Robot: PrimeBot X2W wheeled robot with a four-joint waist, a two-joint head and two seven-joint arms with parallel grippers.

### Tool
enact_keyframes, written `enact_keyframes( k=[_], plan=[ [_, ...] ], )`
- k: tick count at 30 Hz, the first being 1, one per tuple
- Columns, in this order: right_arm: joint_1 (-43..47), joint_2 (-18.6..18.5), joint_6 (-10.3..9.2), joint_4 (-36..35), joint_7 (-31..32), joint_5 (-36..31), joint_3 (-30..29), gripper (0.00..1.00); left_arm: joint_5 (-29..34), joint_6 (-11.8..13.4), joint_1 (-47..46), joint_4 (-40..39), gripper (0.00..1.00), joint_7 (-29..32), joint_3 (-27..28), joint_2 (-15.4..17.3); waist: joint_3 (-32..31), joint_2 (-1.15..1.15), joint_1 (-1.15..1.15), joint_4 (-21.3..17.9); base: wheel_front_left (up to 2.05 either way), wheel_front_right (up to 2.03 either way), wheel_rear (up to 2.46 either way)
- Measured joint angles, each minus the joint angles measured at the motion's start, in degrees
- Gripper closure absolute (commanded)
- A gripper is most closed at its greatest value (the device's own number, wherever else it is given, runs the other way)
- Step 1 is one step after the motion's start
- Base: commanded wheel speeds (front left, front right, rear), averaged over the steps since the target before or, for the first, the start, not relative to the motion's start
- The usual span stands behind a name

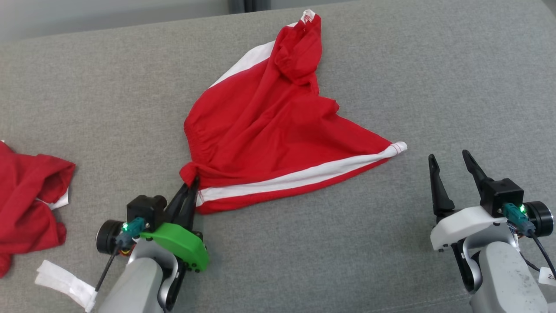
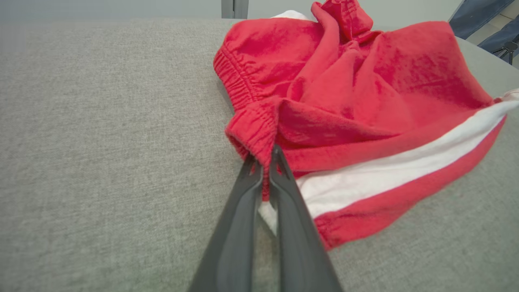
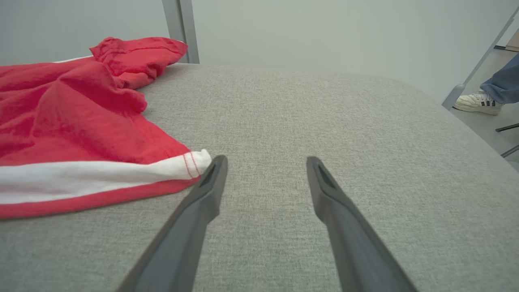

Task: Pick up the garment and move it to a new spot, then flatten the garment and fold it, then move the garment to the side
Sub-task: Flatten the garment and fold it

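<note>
Grey fabric surface, pale wall behind. Red garment with a white stripe lies mid-surface, loosely spread, wrinkled, not flat. One end is bunched toward the far edge; a white-tipped corner points to the robot's right. Elastic waistband is on its near-left side.

Green-shelled left gripper has its fingers together, pinching the waistband corner at the garment's near-left end. In the left wrist view red cloth is squeezed between the two tips, with the stripe just right of the fingers.

White-shelled right gripper has its fingers apart and holds nothing, over bare surface just right of the white-tipped corner. In the right wrist view the fingertip at that view's left is just beside the corner; can't tell if touching.

A second red cloth lies crumpled at the head view's left edge, well apart from the garment. A white strip lies on the surface near it, beside the left arm. A grey post stands behind the garment's far end. At the far right of the right wrist view, a person's white shoe and blue trouser leg are on the floor beyond the surface.
</note>
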Motion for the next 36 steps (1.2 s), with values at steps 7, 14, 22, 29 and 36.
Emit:
enact_keyframes(
  k=[7,14,22,29,36],
  plan=[
    [-0.26,0.08,0.00,0.26,0.00,0.58,0.00,0.00,2.48,0.00,-2.69,3.91,0.00,0.00,0.35,0.07,0.11,0.00,0.00,-0.07,0.00,0.00,0.00],
    [-0.35,0.11,0.00,0.00,0.00,1.60,0.51,0.00,3.85,0.33,-0.48,0.49,0.00,0.00,6.20,-1.29,-1.42,0.00,0.00,0.51,0.00,0.00,0.00],
    [1.12,0.13,0.00,-0.63,0.00,2.16,0.83,0.00,8.90,0.86,7.41,-5.89,0.00,0.00,13.37,-4.01,-4.72,0.00,0.00,1.31,0.00,0.00,0.00],
    [3.50,0.13,0.00,0.24,0.00,2.44,1.30,0.00,11.17,0.77,12.63,-8.31,0.00,0.00,16.13,-5.68,-8.28,0.00,0.00,1.85,0.00,0.00,0.00],
    [6.98,0.13,0.00,1.83,0.00,3.09,1.24,0.00,12.16,0.49,18.00,-9.51,0.00,0.00,16.55,-6.53,-11.61,0.00,0.00,2.17,0.00,0.00,0.00]
  ],
)
